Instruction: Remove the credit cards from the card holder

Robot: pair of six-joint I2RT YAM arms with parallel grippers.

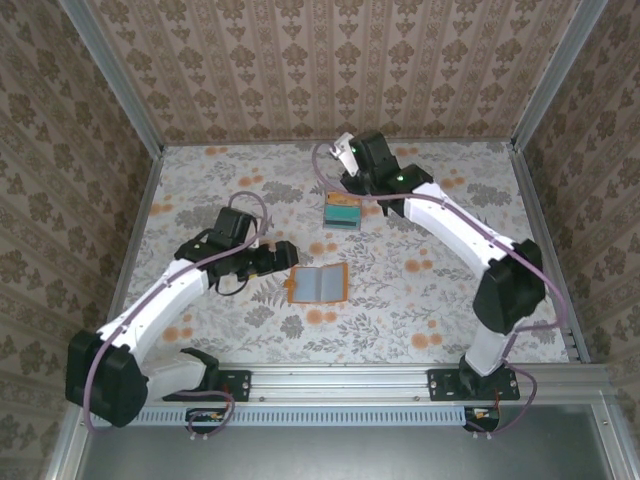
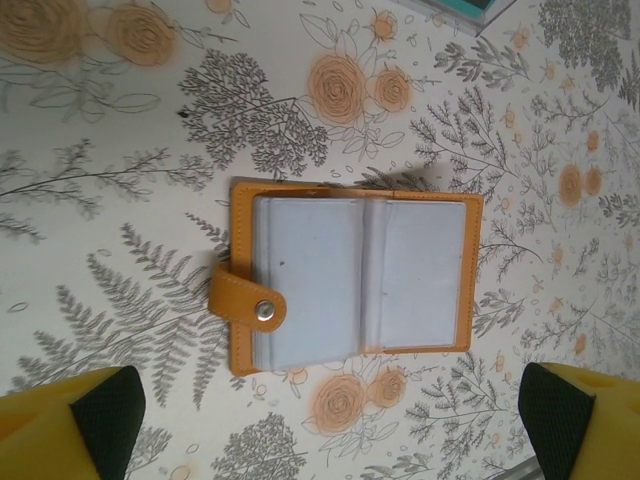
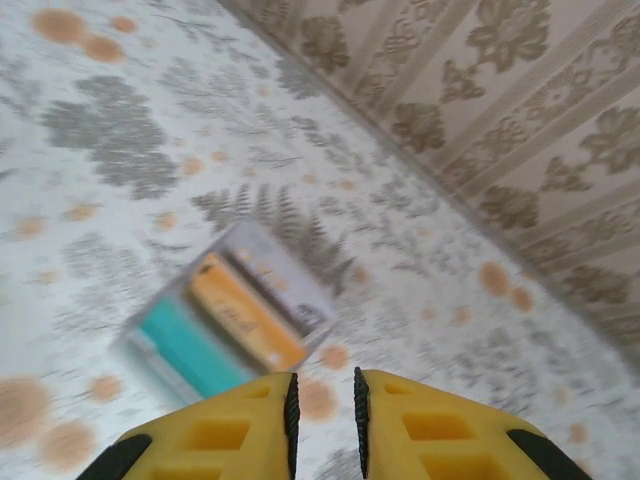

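The orange card holder lies open and flat on the flowered table, its pale blue-grey inner panel up and its snap strap folded over the left edge. In the top view the card holder sits mid-table. My left gripper hovers above its near side, open wide with nothing held; in the top view the left gripper is just left of it. The credit cards lie fanned: teal, orange and whitish. My right gripper stands beside them, jaws a narrow gap apart, empty.
The card pile lies behind the holder, below the right wrist. A teal card corner peeks in at the left wrist view's top edge. Patterned walls and metal rails enclose the table.
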